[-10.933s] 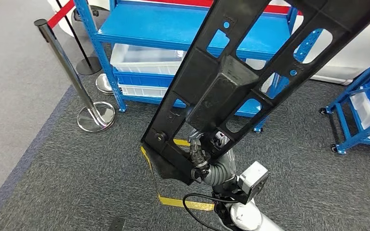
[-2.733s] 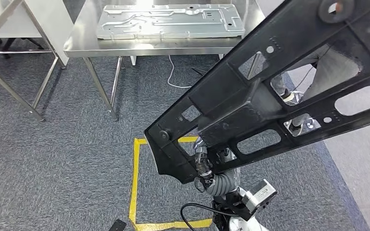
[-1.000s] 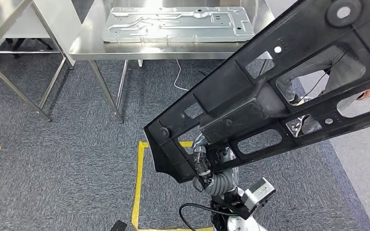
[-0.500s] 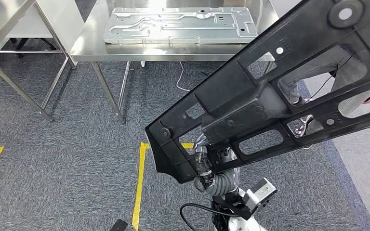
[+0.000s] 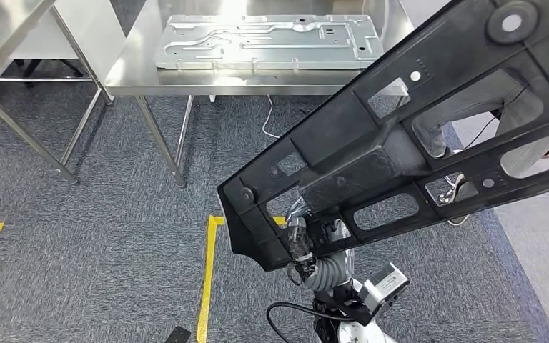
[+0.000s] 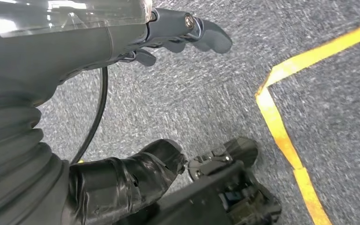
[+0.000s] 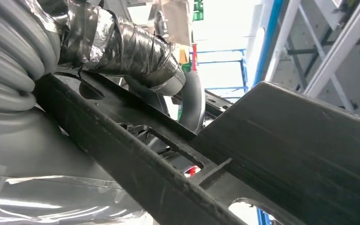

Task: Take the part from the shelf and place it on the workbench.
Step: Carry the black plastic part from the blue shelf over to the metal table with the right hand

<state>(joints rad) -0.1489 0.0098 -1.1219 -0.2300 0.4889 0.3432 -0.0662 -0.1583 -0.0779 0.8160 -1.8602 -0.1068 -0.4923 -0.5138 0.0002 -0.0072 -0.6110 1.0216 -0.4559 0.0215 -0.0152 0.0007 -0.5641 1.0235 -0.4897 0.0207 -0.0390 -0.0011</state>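
Note:
A long black plastic part [image 5: 372,153] with several cut-outs runs slantwise from low centre to the upper right of the head view. My right hand [image 5: 302,246] grips its lower end from beneath, its taped thumb [image 7: 122,47] pressed against the part's rib [image 7: 286,140]. The steel workbench [image 5: 132,75] stands ahead at the top, apart from the part. My left hand [image 6: 136,42] hangs over the carpet with fingers [image 6: 201,33] and thumb [image 6: 126,176] apart, holding nothing.
A silver stamped metal panel [image 5: 268,43] lies on the workbench top. A second steel table frame [image 5: 21,93] stands at the far left. Yellow tape lines [image 5: 207,271] mark the grey carpet. A person's legs [image 5: 472,107] show through the part's cut-outs at the right.
The whole picture has shifted a little, so the camera has moved; the workbench sits slightly lower and further right in view. The part stays in my right hand. The person's legs have shifted.

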